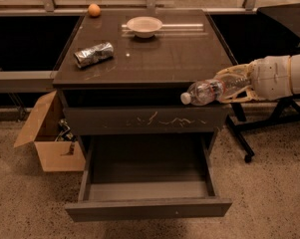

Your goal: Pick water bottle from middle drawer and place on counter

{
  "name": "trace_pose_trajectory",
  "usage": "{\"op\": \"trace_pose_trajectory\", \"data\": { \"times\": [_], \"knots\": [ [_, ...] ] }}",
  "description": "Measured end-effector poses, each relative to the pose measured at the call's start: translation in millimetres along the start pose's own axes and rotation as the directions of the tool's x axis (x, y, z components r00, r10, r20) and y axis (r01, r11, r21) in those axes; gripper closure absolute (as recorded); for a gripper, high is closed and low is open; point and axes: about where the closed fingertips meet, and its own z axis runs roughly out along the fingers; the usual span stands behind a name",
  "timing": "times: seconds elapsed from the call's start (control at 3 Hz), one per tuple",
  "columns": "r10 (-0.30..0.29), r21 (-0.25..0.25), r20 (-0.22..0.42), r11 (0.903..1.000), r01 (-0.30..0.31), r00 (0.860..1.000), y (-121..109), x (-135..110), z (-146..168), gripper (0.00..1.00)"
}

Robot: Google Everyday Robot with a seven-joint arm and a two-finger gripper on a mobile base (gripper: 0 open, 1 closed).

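Now the tool (pixel 228 85), closed around the water bottle (pixel 205 91), holds it lying sideways, cap pointing left, just off the surface's (pixel 164 59) right front corner.

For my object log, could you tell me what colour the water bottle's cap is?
White; the camera view shows the water bottle in the gripper.

A robot's gripper (pixel 228 86) reaches in from the right and grips a water bottle (pixel 208 90), held sideways with its white cap pointing left, at the front right corner of the counter (pixel 164 59). Below, the middle drawer (pixel 148 208) stands pulled out, under a shut drawer front (pixel 139 119) marked with pale scratches. On the counter lie a foil packet (pixel 93 54), a white bowl (pixel 144 26) and an orange ball (pixel 93 10) (at the far left corner). A cardboard box (pixel 50 138) sits on the floor to the left.
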Motion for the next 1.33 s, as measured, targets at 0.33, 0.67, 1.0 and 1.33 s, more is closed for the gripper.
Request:
{"op": "trace_pose_trajectory", "data": {
  "times": [0.33,0.67,1.0,1.33],
  "knots": [
    [0.008,0.028,0.007,0.9996,-0.008,1.000,-13.7,3.7,3.9,1.00],
    [0.037,0.040,0.026,0.9985,-0.038,0.999,-38.8,14.6,13.0,1.00],
    [0.066,0.065,0.033,0.9955,-0.068,0.997,-81.3,27.4,25.2,1.00],
    [0.083,0.075,0.033,0.9936,-0.085,0.996,-113.5,33.3,39.3,1.00]
  ]
}}
